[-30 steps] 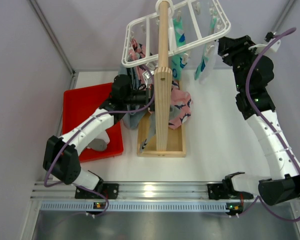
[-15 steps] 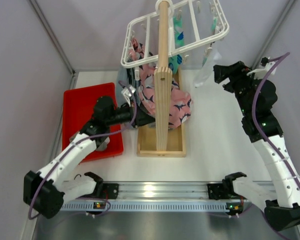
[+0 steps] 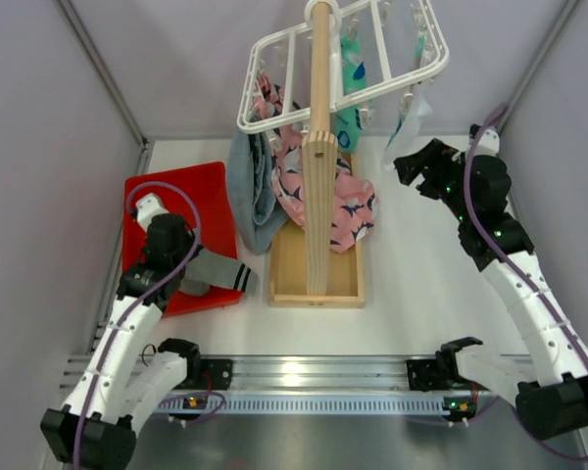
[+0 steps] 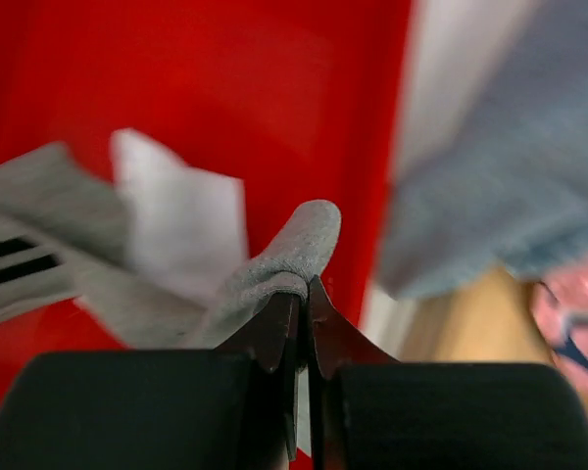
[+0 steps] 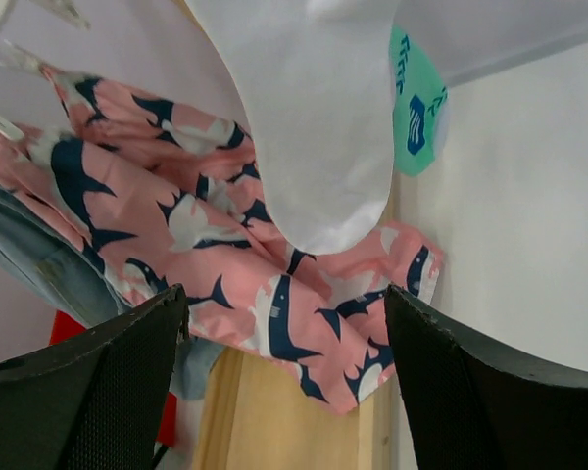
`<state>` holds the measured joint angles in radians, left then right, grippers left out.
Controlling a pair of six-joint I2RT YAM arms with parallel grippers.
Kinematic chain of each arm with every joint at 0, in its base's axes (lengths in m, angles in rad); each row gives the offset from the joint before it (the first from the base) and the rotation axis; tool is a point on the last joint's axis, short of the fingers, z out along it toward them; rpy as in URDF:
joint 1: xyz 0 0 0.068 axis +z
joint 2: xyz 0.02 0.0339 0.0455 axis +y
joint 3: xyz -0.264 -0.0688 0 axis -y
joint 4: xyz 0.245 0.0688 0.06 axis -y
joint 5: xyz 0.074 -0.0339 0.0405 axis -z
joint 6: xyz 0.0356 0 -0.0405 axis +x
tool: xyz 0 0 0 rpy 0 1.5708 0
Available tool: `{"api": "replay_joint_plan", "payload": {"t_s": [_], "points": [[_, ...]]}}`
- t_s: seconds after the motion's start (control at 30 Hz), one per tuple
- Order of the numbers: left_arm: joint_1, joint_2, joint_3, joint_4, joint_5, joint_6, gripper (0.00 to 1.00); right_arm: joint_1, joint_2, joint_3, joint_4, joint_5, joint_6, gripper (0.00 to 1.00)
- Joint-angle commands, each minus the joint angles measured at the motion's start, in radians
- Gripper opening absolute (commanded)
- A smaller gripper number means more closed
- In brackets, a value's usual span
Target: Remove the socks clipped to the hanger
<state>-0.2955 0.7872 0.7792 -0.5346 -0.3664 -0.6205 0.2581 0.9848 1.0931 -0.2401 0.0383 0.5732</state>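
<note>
The white grid hanger (image 3: 304, 44) tops the wooden post. A teal sock (image 3: 351, 78) and a white sock (image 3: 412, 116) hang from its clips. My right gripper (image 3: 412, 166) is open just below the white sock, touching nothing. In the right wrist view the white sock (image 5: 304, 127) and teal sock (image 5: 416, 108) hang ahead of the wide-open right gripper (image 5: 289, 338). My left gripper (image 3: 184, 266) is over the red tray, shut on a grey sock (image 3: 216, 269) with black stripes. The left wrist view shows the left gripper (image 4: 302, 286) pinching the grey sock (image 4: 274, 259).
The tall wooden post (image 3: 318, 147) stands on a box base (image 3: 314, 279). A pink cloth with navy print (image 3: 345, 206) and a blue-grey cloth (image 3: 247, 196) hang beside it. The red tray (image 3: 171, 191) lies at left and holds a white piece (image 4: 176, 215).
My left arm pulled back from the hanger to the red tray, bringing the grey sock. My right gripper opened and dropped away from the hanger's right edge.
</note>
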Motion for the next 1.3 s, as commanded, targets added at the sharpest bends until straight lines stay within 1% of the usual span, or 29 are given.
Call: {"api": "replay_joint_plan", "payload": {"t_s": [0.0, 0.07, 0.1, 0.13, 0.17, 0.2, 0.23, 0.3, 0.33, 0.37, 0.43, 0.47, 0.5, 0.53, 0.6, 0.63, 0.67, 0.73, 0.77, 0.8, 0.83, 0.9, 0.97, 1.03, 1.07, 1.1, 1.13, 1.2, 1.27], "points": [[0.174, -0.013, -0.007, -0.113, -0.111, -0.103, 0.0, -0.02, 0.08, -0.012, 0.002, -0.138, -0.021, 0.78], [0.264, -0.014, 0.0, -0.143, -0.146, -0.113, 0.0, -0.019, 0.145, -0.001, 0.005, -0.254, -0.044, 0.78], [0.286, -0.017, 0.005, -0.156, -0.199, -0.116, 0.0, -0.017, 0.166, -0.005, 0.028, -0.285, -0.047, 0.78], [0.295, -0.023, 0.005, -0.163, -0.218, -0.12, 0.0, -0.005, 0.184, -0.021, 0.039, -0.302, -0.049, 0.78], [0.343, -0.032, 0.005, -0.162, -0.229, -0.13, 0.03, 0.007, 0.218, -0.03, 0.053, -0.311, -0.05, 0.78], [0.357, -0.032, 0.006, -0.163, -0.232, -0.134, 0.11, 0.016, 0.233, -0.038, 0.067, -0.31, -0.046, 0.79], [0.366, -0.031, 0.006, -0.162, -0.22, -0.14, 0.27, 0.044, 0.248, -0.059, 0.108, -0.31, -0.039, 0.79], [0.378, -0.01, 0.002, -0.163, -0.2, -0.162, 0.24, 0.07, 0.307, -0.078, 0.154, -0.305, -0.018, 0.79], [0.38, 0.0, 0.0, -0.163, -0.177, -0.168, 0.26, 0.104, 0.333, -0.075, 0.163, -0.296, -0.015, 0.79], [0.384, 0.009, -0.001, -0.162, -0.166, -0.176, 0.42, 0.127, 0.382, -0.07, 0.174, -0.273, -0.016, 0.79], [0.391, 0.029, 0.011, -0.162, -0.122, -0.176, 0.81, 0.179, 0.429, -0.064, 0.197, -0.267, -0.01, 0.8], [0.392, 0.032, 0.02, -0.156, -0.088, -0.165, 0.98, 0.193, 0.458, -0.067, 0.229, -0.27, 0.008, 0.79], [0.391, 0.033, 0.055, -0.154, -0.056, -0.156, 0.98, 0.202, 0.468, -0.076, 0.273, -0.271, 0.017, 0.79], [0.392, 0.035, 0.074, -0.156, 0.017, -0.128, 0.98, 0.204, 0.483, -0.076, 0.31, -0.278, 0.025, 0.79], [0.392, 0.017, 0.115, -0.145, 0.084, -0.111, 0.98, 0.205, 0.502, -0.041, 0.305, -0.282, 0.025, 0.79], [0.392, 0.004, 0.136, -0.133, 0.159, -0.088, 0.98, 0.205, 0.52, -0.023, 0.295, -0.284, 0.021, 0.79], [0.392, -0.009, 0.143, -0.105, 0.206, -0.078, 0.98, 0.205, 0.529, -0.004, 0.28, -0.285, 0.014, 0.79], [0.391, -0.029, 0.14, 0.016, 0.335, -0.068, 0.98, 0.205, 0.549, 0.036, 0.277, -0.29, 0.014, 0.8], [0.391, -0.019, 0.14, 0.05, 0.448, -0.077, 0.98, 0.204, 0.558, 0.048, 0.274, -0.296, 0.016, 0.8], [0.391, -0.003, 0.141, 0.118, 0.492, -0.081, 0.98, 0.202, 0.566, 0.068, 0.269, -0.302, 0.017, 0.8], [0.383, 0.053, 0.153, 0.134, 0.512, -0.082, 0.98, 0.201, 0.578, 0.074, 0.269, -0.314, 0.025, 0.8], [0.359, 0.111, 0.167, 0.186, 0.523, -0.074, 0.98, 0.194, 0.583, 0.071, 0.28, -0.328, 0.034, 0.8], [0.305, 0.184, 0.158, 0.26, 0.512, -0.061, 0.98, 0.191, 0.569, 0.054, 0.289, -0.319, 0.048, 0.8], [0.201, 0.228, 0.154, 0.364, 0.471, -0.039, 0.98, 0.178, 0.539, 0.01, 0.324, -0.319, 0.069, 0.8], [0.17, 0.274, 0.157, 0.392, 0.446, -0.033, 0.98, 0.17, 0.529, -0.022, 0.334, -0.324, 0.076, 0.79], [0.113, 0.296, 0.16, 0.418, 0.425, -0.033, 0.98, 0.152, 0.502, -0.039, 0.341, -0.327, 0.086, 0.8], [0.093, 0.316, 0.163, 0.485, 0.428, -0.03, 0.98, 0.139, 0.491, -0.054, 0.352, -0.339, 0.1, 0.8], [0.043, 0.388, 0.175, 0.556, 0.391, -0.018, 0.98, 0.097, 0.45, -0.096, 0.355, -0.35, 0.1, 0.8], [0.018, 0.485, 0.213, 0.565, 0.376, 0.007, 0.98, 0.07, 0.425, -0.123, 0.34, -0.357, 0.096, 0.79]]}}
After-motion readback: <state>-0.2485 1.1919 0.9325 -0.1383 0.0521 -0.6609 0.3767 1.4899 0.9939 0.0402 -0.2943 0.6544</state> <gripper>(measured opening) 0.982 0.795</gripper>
